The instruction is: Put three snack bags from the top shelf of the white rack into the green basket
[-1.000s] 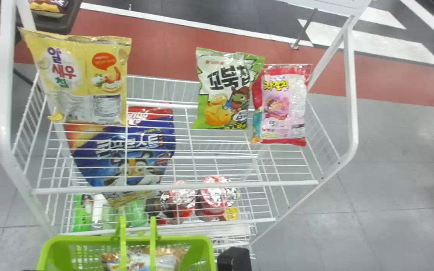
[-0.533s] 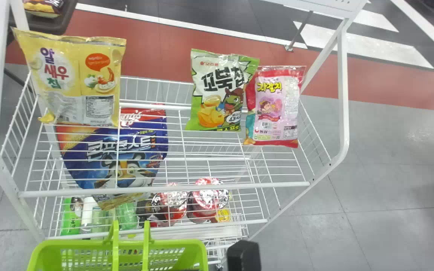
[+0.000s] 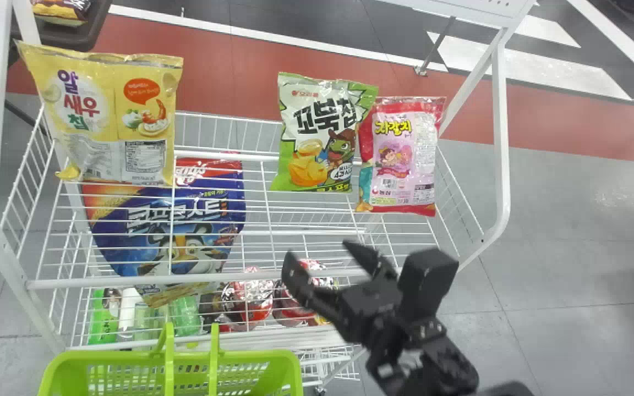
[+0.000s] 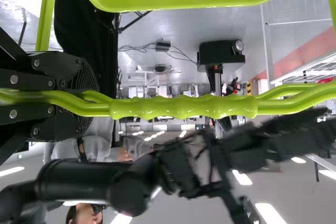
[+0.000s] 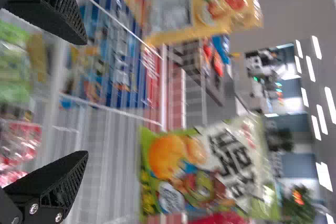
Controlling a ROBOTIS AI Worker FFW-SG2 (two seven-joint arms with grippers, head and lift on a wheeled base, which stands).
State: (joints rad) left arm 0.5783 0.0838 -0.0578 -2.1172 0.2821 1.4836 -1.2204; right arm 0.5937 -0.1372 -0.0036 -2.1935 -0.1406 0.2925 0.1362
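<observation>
Pinching the likely light, crushable green bag [image 3: 320, 137] mid-body suits the open right gripper [image 5: 85, 98]; the left gripper [image 4: 89, 100] clasps the handle [image 4: 184, 107].

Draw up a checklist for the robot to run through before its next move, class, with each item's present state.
1. Right end effector open, nothing between its fingers: ok.
2. Left end effector closed on the basket handle: ok.
3. Yellow bag, green bag and pink bag up on the rack: ok.
4. Green bag clear of pink bag: cannot tell; they overlap in view.
5. Bag between right fingers: not ok.
</observation>
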